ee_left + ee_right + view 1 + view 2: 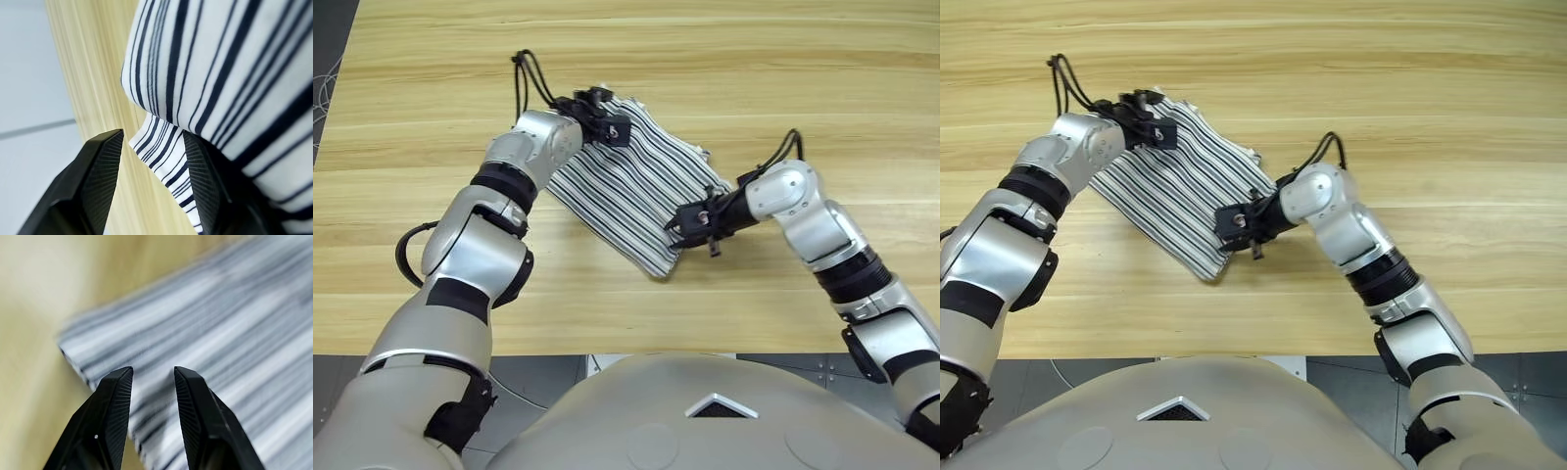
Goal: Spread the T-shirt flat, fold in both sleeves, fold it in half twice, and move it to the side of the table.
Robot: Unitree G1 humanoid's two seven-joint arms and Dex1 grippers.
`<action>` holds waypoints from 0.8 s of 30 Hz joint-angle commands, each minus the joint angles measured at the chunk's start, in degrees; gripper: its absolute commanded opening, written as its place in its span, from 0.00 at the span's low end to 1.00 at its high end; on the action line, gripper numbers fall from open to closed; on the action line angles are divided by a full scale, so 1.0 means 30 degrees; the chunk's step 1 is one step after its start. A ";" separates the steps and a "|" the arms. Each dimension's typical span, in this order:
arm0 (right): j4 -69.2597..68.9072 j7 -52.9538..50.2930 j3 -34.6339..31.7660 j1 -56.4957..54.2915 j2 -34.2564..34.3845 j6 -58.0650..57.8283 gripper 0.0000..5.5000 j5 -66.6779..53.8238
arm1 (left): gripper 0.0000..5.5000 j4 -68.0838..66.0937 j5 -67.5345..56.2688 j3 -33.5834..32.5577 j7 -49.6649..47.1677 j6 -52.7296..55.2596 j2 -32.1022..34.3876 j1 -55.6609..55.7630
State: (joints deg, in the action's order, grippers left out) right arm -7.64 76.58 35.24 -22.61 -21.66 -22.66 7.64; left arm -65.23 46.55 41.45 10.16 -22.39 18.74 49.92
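Right now we've got left gripper [151,139] and right gripper [152,372] both unclenched at the folded navy-striped white fabric T-shirt [626,186]; a shallow pinch could grab one layer, opening the fold.

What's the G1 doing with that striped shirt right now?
The robot has both arms at the white T-shirt with dark stripes, which lies folded into a compact bundle on the light wooden table in front of it. The left gripper is at the bundle's far corner, open, with a flap of fabric between its fingers. The right gripper is at the near right edge, also open over the cloth. Neither has clamped down.
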 commanded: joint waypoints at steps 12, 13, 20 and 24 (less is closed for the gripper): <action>-0.2256 0.0504 -0.3248 -0.2862 -0.0644 -0.3474 0.28 -0.5809 | 0.42 -0.2066 0.3189 0.3595 -0.4964 -0.3962 -0.2628 0.0664; -0.2319 0.0718 -0.3816 -0.2756 -0.1232 -0.3081 0.28 -0.6181 | 0.42 -0.2053 0.2970 0.3348 -0.5312 -0.4068 -0.2394 0.0829; -0.1169 0.3865 -0.6980 -0.1141 -0.4496 0.0927 0.28 -0.9557 | 0.42 -0.1648 -0.0875 -0.0883 -0.4751 -0.4905 0.0171 0.2965; -0.1120 0.5163 -0.7692 -0.0719 -0.4915 0.2003 0.28 -1.1539 | 0.42 -0.1033 -0.3108 -0.2900 -0.2947 -0.6034 0.1052 0.3604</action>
State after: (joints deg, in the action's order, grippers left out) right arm -10.96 91.11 13.51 -24.01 -36.41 -18.92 -25.22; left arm -69.91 39.03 34.88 -0.66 -38.83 20.47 58.78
